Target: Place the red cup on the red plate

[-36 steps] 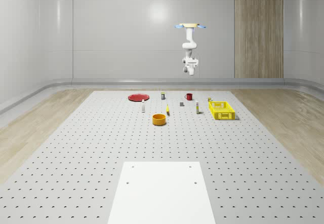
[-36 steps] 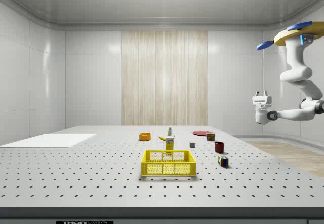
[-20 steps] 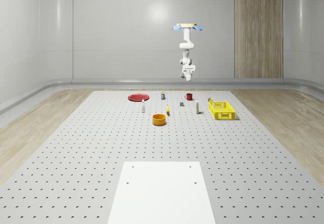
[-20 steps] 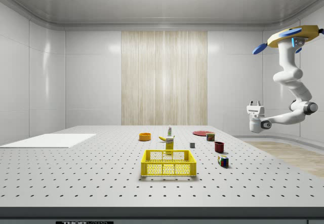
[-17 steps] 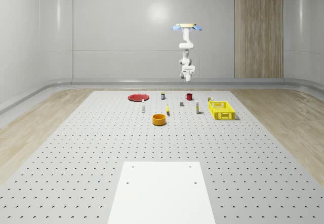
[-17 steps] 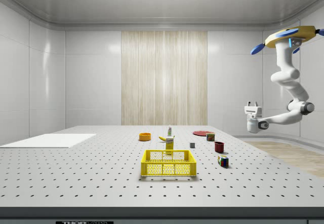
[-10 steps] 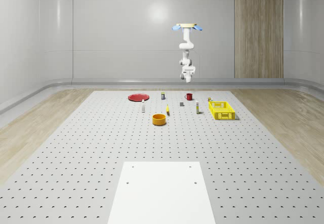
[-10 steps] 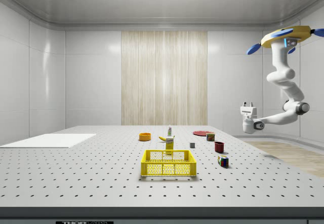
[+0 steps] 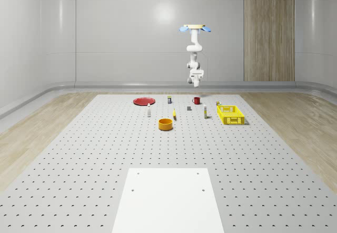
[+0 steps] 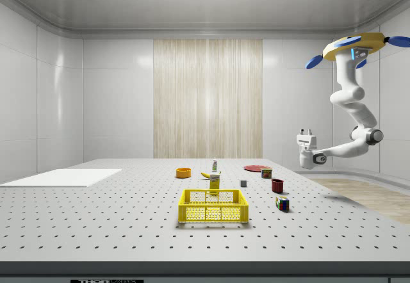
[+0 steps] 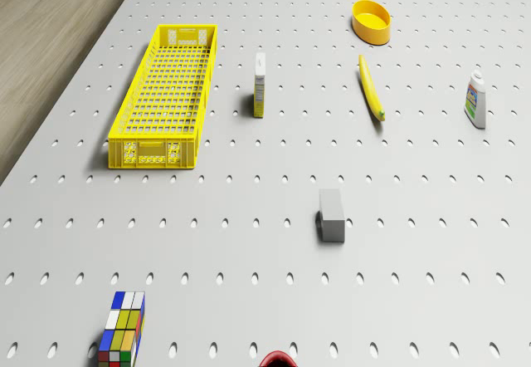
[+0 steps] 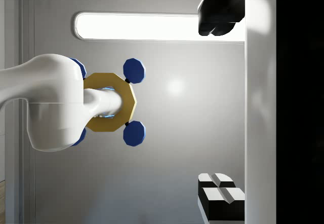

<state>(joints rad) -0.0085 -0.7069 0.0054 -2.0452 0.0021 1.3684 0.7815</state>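
**Operator:** Claw [image 10: 306,133] status?

**Technician:** Wide open, empty, tips pointing up toward the drone [image 10: 355,43]. Drone hovering high, near the far edge of the counter [image 9: 105,154].

**Operator:** Red cup [image 10: 277,185] location?

**Technician:** Upright on the counter near that far edge, well apart from the red plate [image 9: 142,102]. Below the claw and toward the side view's left; almost straight beneath it in the whole-scene view.

**Operator:** Requirement for the coming move?

**Technician:** Probably: turn the claw downward, then descend over the cup.

We look down the surface [image 9: 105,154] lengthwise from afar; our side camera sits low at its edge. Both share the yellow crate [image 9: 230,114]. Our wrist camera faces the drone [image 12: 109,102].
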